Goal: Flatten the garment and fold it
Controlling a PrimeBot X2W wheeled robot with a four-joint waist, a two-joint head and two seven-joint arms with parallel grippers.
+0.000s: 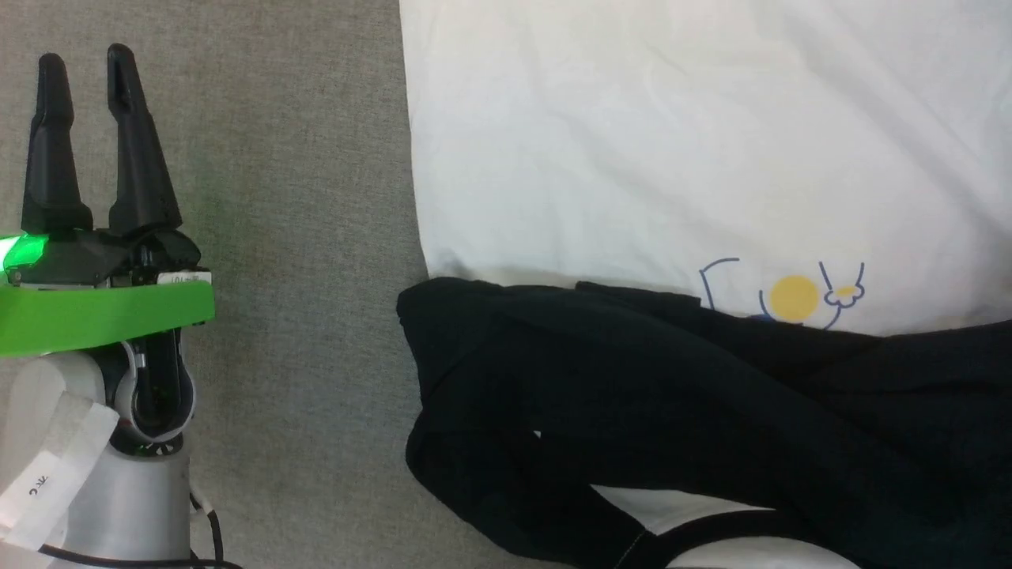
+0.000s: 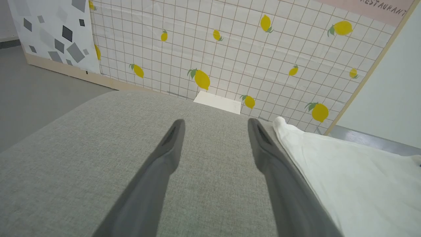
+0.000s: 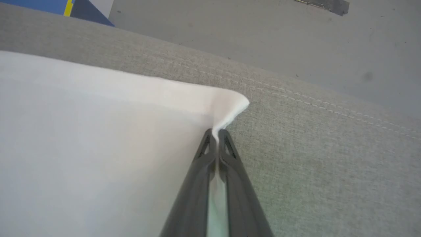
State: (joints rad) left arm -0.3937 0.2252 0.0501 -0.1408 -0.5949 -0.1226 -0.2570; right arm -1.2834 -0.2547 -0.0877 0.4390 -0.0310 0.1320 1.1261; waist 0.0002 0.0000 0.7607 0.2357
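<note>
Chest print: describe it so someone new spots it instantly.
On the grey fabric surface lies the garment, a white T-shirt. Follow its white body down the head view to the black sleeve folded across it. At that edge sits the chest print: a yellow disc with thin blue outlines, the cloth's only colour, its bottom covered by the black.

Lighting: bright, diffuse; shadows faint. The white shirt [image 1: 672,142] nears overexposure; its black sleeves [image 1: 632,395] lose detail. A green lamp [image 1: 20,251] on the left pincer [image 1: 84,59] tints the grey surface [image 1: 300,197] beside it. Left wrist view: near fingers [image 2: 148,184] blur, wall grid [image 2: 230,49] bows.
</note>
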